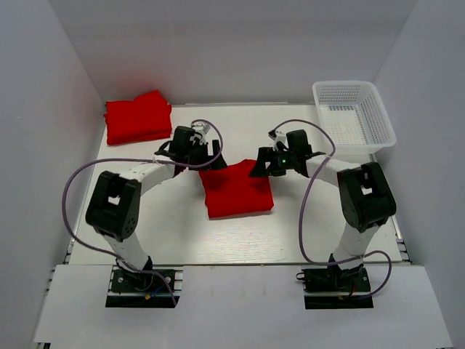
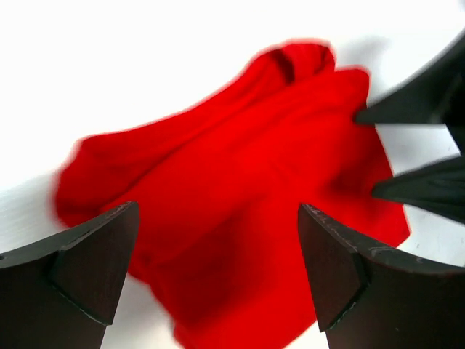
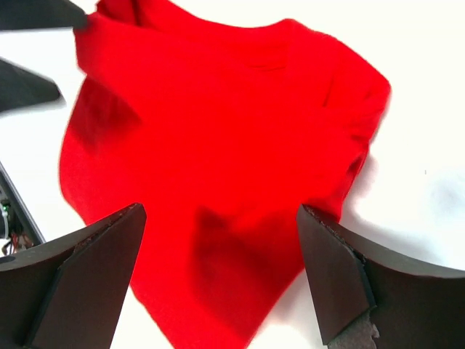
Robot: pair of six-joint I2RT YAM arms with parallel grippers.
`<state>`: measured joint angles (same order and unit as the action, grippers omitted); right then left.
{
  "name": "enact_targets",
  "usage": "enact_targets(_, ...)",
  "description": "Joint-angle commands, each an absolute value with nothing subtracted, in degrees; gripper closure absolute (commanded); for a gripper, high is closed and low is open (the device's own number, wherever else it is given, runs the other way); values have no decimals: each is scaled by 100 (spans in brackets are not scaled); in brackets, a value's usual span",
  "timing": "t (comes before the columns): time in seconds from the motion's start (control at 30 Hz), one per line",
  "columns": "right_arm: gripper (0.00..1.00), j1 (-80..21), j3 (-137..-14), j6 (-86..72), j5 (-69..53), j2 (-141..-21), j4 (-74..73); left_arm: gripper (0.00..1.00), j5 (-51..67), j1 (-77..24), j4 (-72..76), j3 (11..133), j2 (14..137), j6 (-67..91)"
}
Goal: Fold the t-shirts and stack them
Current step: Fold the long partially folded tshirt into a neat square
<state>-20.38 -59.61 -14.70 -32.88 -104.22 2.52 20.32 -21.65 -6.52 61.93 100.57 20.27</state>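
Observation:
A folded red t-shirt lies in the middle of the white table, roughly square. My left gripper hovers over its far left corner, jaws wide apart with nothing between them; from the left wrist the same t-shirt fills the view below the fingers. My right gripper hangs over the far right corner, also open and empty, and its wrist view shows the t-shirt under its fingers. A stack of folded red t-shirts sits at the far left.
A white mesh basket stands at the far right, with nothing showing inside it. White walls close in the table on three sides. Purple cables loop from both arms over the table.

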Motion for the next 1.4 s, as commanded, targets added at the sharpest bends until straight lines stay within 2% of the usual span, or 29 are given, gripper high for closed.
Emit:
enact_targets(0.0, 10, -2083, -5915, -1204, -3138, -9810, 26, 0, 1250, -2092, -1045, 6188, 9247, 1986)
enact_targets(0.23, 10, -2074, -5994, -1213, -2444, -9325, -245, 0, 554, -2092, -1660, 6187, 8999, 2091)
enact_targets(0.43, 10, -2039, -6309, -1660, -1696, -9720, -545, 2, 896, -2092, -1574, 6258, 9588, 2153)
enact_targets(0.57, 10, -2048, -6547, -1766, -1740, -10159, -580, 13, 1098, -2092, -1310, 6371, 9966, 2153)
enact_targets(0.6, 10, -2048, -6583, -1767, -1775, -10221, -571, 20, 1168, -2092, -1310, 6372, 10089, 2153)
enact_targets(0.67, 10, -2039, -6706, -1828, -1775, -10414, -536, 24, 1169, -2092, -1257, 6434, 10143, 2153)
enact_targets(0.7, 12, -2039, -6767, -1846, -1784, -10467, -536, 31, 1239, -2092, -1257, 6434, 10203, 2206)
enact_targets(0.8, 20, -2048, -6864, -1934, -1880, -10678, -554, 45, 1239, -2092, -1257, 6486, 10266, 2206)
enact_targets(0.83, 24, -2039, -6873, -1951, -1872, -10766, -519, 57, 1239, -2092, -1257, 6486, 10266, 2206)
enact_targets(0.9, 26, -2057, -6891, -2021, -1916, -10880, -475, 63, 1239, -2092, -1257, 6486, 10266, 2206)
enact_targets(0.93, 35, -2039, -6891, -2056, -1960, -10942, -405, 64, 1239, -2092, -1318, 6486, 10266, 2206)
enact_targets(1.0, 42, -2048, -6926, -2100, -1986, -10986, -343, 67, 1187, -2092, -1371, 6486, 10266, 2206)
enact_targets(1.07, 63, -2065, -6952, -2118, -2004, -11013, -273, 78, 1187, -2092, -1371, 6539, 10266, 2206)
enact_targets(1.1, 71, -2057, -6952, -2162, -1995, -10995, -238, 89, 1187, -2092, -1371, 6539, 10266, 2206)
enact_targets(1.13, 83, -2048, -6961, -2153, -2004, -10978, -203, 94, 1187, -2092, -1432, 6539, 10266, 2206)
enact_targets(1.17, 88, -2057, -6970, -2162, -2004, -10951, -202, 98, 1126, -2092, -1433, 6539, 10213, 2206)
enact_targets(1.2, 91, -2065, -6970, -2127, -2004, -10925, -202, 100, 1125, -2092, -1433, 6591, 10213, 2206)
enact_targets(1.23, 99, -2065, -6944, -2127, -1978, -10899, -211, 100, 1064, -2092, -1528, 6592, 10213, 2206)
enact_targets(1.33, 100, -2083, -6882, -2083, -1881, -10688, -255, 100, 1063, -2092, -1669, 6645, 10073, 2154)
enact_targets(1.37, 100, -2074, -6864, -2048, -1846, -10644, -281, 95, 1063, -2092, -1670, 6645, 9994, 2153)
